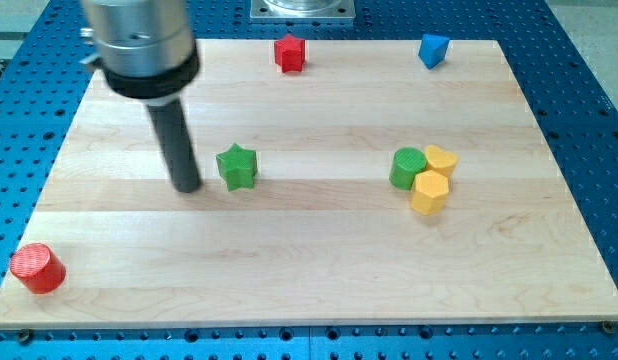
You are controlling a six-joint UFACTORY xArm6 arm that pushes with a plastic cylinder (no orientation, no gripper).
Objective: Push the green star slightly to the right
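The green star (pixel 236 166) lies on the wooden board (pixel 309 250), left of the middle. My tip (pixel 187 186) rests on the board just to the view's left of the star, with a small gap between them. The dark rod rises from the tip up to the grey arm body at the view's top left.
A green cylinder (pixel 407 168), a yellow heart-like block (pixel 441 160) and a yellow hexagon (pixel 429 192) cluster right of the middle. A red star (pixel 289 53) and a blue block (pixel 433 49) sit near the top edge. A red cylinder (pixel 38 268) sits at the bottom left corner.
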